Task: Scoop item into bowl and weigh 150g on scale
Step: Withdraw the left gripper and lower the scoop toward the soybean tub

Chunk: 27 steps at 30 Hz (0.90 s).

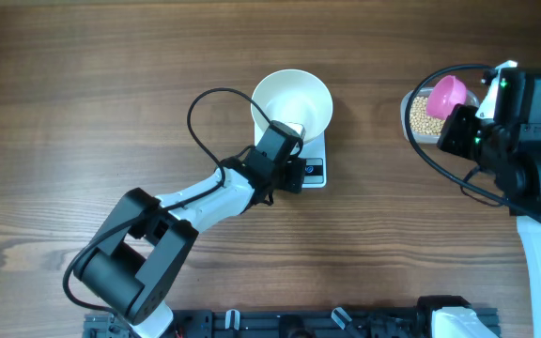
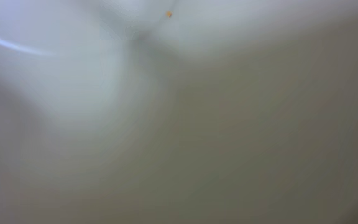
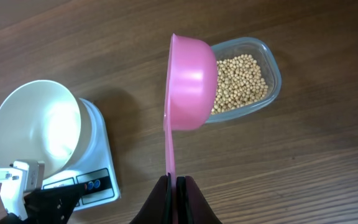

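The white bowl [image 1: 294, 99] stands on the white scale [image 1: 315, 161] mid-table, with no beans showing in it. My left gripper [image 1: 291, 134] is at the scale's front button panel, shut. The left wrist view is only a white blur. My right gripper [image 3: 175, 180] is shut on the thin handle of a pink scoop [image 3: 191, 84], which is turned on edge above a clear tub [image 3: 272, 71] of pale-tan beans [image 3: 241, 81]. The bowl [image 3: 36, 124] and scale [image 3: 101, 158] lie to its left.
The clear tub [image 1: 418, 117] sits at the right of the wooden table, partly under the right arm [image 1: 524, 141]. The left arm [image 1: 186, 211] stretches from the front edge to the scale. A dark rail [image 1: 299, 324] runs along the front edge.
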### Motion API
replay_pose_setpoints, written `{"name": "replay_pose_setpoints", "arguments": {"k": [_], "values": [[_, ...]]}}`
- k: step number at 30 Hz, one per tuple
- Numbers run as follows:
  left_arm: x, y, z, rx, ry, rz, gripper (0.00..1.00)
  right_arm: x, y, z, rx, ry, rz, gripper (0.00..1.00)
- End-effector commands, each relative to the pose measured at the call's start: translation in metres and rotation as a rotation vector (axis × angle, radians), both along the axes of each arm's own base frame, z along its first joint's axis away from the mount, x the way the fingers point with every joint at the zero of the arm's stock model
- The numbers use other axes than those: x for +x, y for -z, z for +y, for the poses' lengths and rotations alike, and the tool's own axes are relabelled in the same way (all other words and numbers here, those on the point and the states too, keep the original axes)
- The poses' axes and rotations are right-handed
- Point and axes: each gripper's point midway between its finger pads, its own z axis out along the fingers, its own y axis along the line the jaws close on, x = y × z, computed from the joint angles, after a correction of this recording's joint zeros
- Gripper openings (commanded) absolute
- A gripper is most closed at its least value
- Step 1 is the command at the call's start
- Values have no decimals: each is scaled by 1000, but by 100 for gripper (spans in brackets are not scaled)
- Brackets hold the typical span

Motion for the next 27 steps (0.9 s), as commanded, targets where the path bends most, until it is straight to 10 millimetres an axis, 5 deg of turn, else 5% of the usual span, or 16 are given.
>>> {"name": "replay_pose_setpoints", "arguments": {"k": [1,7,10,23,27], "values": [[-13,36,14,93,1,70,4,1,-12,2,16,-2,-31,4],[-15,35,15,96,1,74,4,1,-12,2,16,-2,-30,4],[-13,17,14,76,1,49,4,1,-12,2,16,-2,-30,4],[-18,-127,18,-111,-4,-187,6,1,-12,6,47,-5,-30,4],[-18,-169,49,-126,-78,-270,18,1,-12,12,72,-29,-28,4]]}}
